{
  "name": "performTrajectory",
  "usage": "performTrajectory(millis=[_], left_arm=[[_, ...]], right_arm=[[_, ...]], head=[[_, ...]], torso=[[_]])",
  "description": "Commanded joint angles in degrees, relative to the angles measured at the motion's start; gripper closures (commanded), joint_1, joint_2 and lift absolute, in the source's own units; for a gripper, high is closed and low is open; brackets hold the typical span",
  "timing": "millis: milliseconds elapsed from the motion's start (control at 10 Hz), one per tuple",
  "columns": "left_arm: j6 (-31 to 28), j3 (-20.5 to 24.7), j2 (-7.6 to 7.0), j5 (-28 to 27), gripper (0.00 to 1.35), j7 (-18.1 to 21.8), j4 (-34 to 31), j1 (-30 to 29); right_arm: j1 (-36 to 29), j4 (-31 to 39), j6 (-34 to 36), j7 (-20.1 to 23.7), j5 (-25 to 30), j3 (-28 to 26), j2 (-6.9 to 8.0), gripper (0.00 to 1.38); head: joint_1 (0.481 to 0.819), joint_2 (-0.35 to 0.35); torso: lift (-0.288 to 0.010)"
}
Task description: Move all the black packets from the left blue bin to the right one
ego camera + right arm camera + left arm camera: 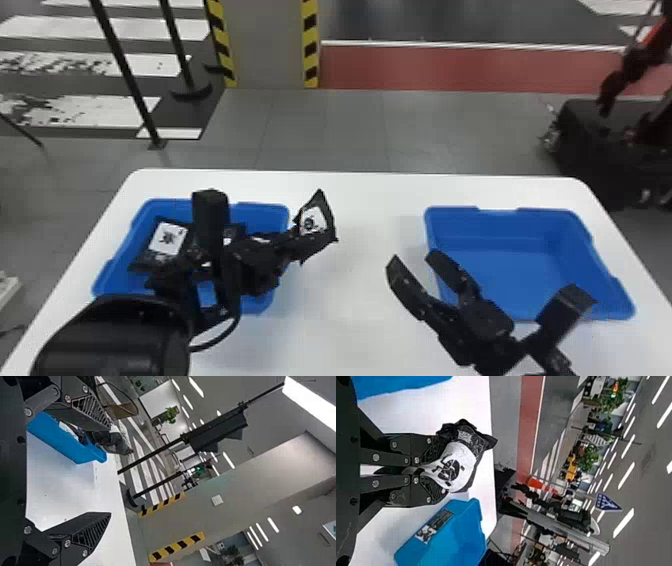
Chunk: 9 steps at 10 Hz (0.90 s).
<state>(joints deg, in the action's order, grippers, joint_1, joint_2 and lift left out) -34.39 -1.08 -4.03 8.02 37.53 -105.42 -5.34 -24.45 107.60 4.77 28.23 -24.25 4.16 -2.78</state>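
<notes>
My black left gripper [294, 240]: clamped on 1 white-labelled black packet [320, 227].
Packet between 2 blue rectangular bins [510, 265]; my black right gripper [414, 256], jaws apart.

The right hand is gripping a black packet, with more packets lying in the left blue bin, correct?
Not quite: the left wrist view shows the left hand gripping the black packet. More packets do lie in the left blue bin.
</notes>
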Motion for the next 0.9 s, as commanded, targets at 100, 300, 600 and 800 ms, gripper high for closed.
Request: performTrajectory(millis=[100,300,600,800], left_arm=[[-1.19,-4.72,-0.18,1.12,1.21,1.15,3.12,3.23],[-1.33,-8.06,-0.36,2.61,1.21,1.76,4.95,5.20],[-1.04,-10.88,-0.62,4.46,1.21,2.46,4.95,5.62],[-0.90,-12.02,-0.62,5.07,1.21,2.55,4.95,5.90]], right_arm=[[9.83,-7.55,0.86,0.07,0.96,0.06,-0.21,0.28],[15.04,-8.54,5.78,0.16,2.10,0.06,-0.47,0.28],[18.41,-11.49,6.34,0.25,3.33,-0.02,-0.73,0.27],[19.82,-11.35,8.59,0.25,3.33,-0.02,-1.17,0.29]], head=[[0.695,-0.019],[0.695,-0.051],[0.695,-0.094],[0.695,-0.112]], torso=[[-0.110],[-0.110],[-0.110],[-0.110]])
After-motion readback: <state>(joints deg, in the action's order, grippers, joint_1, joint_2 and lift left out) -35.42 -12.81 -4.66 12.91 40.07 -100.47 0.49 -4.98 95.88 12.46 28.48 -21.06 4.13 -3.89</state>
